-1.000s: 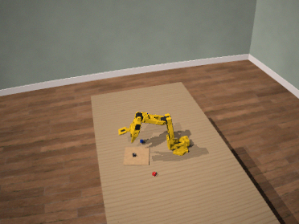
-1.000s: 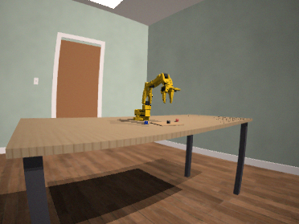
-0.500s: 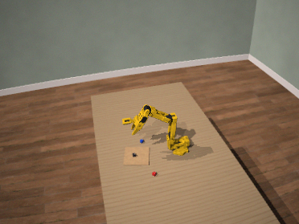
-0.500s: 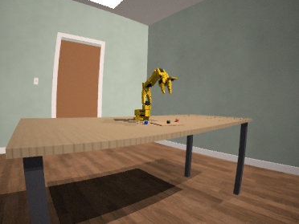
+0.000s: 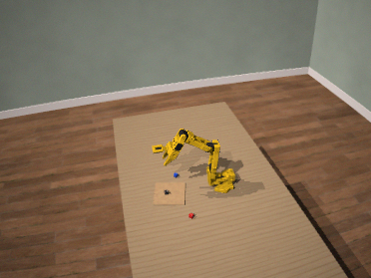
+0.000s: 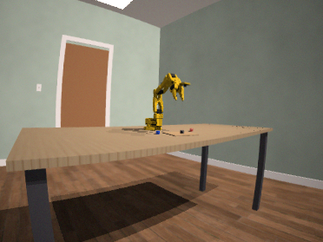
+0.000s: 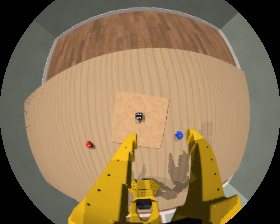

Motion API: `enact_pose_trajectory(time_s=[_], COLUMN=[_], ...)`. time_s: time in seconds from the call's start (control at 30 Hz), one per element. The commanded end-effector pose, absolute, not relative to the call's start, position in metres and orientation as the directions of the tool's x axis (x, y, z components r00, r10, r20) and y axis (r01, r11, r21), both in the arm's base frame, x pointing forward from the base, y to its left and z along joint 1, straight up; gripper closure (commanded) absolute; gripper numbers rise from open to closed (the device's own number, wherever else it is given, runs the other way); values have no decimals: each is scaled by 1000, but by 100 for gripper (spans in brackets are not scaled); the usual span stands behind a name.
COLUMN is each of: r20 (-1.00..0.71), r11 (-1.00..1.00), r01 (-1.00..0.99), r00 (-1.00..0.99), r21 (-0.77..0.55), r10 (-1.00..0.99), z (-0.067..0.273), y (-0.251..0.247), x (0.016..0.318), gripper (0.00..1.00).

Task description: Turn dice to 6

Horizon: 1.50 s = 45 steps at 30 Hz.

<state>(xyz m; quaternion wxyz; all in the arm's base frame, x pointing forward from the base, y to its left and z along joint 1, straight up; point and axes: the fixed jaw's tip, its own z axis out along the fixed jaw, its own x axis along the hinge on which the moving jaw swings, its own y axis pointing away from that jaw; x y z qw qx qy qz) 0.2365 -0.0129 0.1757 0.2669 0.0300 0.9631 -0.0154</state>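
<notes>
The black die point(image 5: 167, 192) point(image 6: 181, 132) point(image 7: 139, 116) sits near the middle of the tan mat point(image 5: 175, 200) point(image 6: 188, 134) point(image 7: 152, 130). White pips show on it in the wrist view, too small to count surely. The blue die point(image 5: 176, 174) point(image 6: 158, 132) point(image 7: 179, 135) lies on the table off the mat, near one side. The red die point(image 5: 191, 215) point(image 6: 191, 130) point(image 7: 89, 145) lies on the table off the mat's other side. Blue and red faces cannot be read. My gripper point(image 5: 165, 159) point(image 6: 179, 100) point(image 7: 162, 134) is open and empty, high above the table.
The arm's base point(image 5: 222, 181) point(image 6: 153, 122) stands on the wooden table point(image 5: 155, 250) point(image 6: 87, 146) point(image 7: 70, 115), to the right of the mat in the top view. The arm's shadow falls on the table near the base.
</notes>
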Motion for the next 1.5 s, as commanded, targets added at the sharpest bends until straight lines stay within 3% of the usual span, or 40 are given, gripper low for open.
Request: enact_pose_trajectory(time_s=[0.0, 0.9, 1.47], r20=[-559, -345, -215], r11=[998, 856, 757], r01=[49, -301, -430], r00=[-829, -820, -782], r21=[-43, -419, -492], r10=[17, -457, -585], z=[185, 161, 151], y=[-18, -89, -109], x=[234, 192, 173], gripper=[75, 75, 75])
